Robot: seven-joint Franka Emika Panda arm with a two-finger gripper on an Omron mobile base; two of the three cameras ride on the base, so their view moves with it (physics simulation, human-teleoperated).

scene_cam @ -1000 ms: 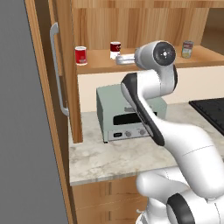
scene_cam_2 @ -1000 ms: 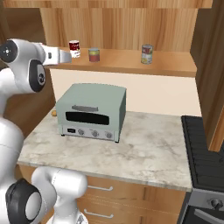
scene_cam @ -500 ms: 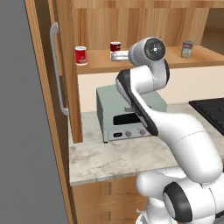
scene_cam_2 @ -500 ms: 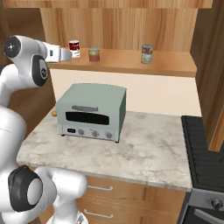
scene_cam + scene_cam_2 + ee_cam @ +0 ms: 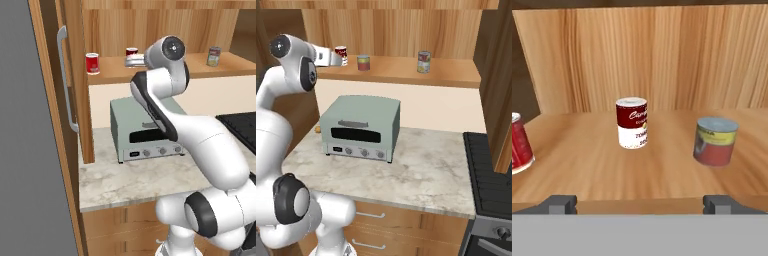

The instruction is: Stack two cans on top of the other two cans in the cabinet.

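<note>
In the left base view the arm's upper joint has swung further left than half a second ago, and the hand now reaches toward the shelf of the cabinet. The gripper is level with the shelf edge, just right of the mostly red can and in front of the red and white can, whose lower half it hides. One greenish-grey can stands far right on the same shelf. The toaster oven sits on the counter below the shelf, partly covered by the forearm. The cabinet door with its bar handle stands open left of the shelf.

In the right base view the shoulder sits a little higher and the hand points right along the shelf, further in than before. The gripper covers the lower part of the red and white can; a greenish-grey can stands just right of it and the other greenish-grey can well right.

In the hand view the fingertips stand wide apart, open and holding nothing. Straight ahead on the shelf is the red and white can, a greenish-grey can to its right, and the mostly red can at the left, cut off by the edge
</note>
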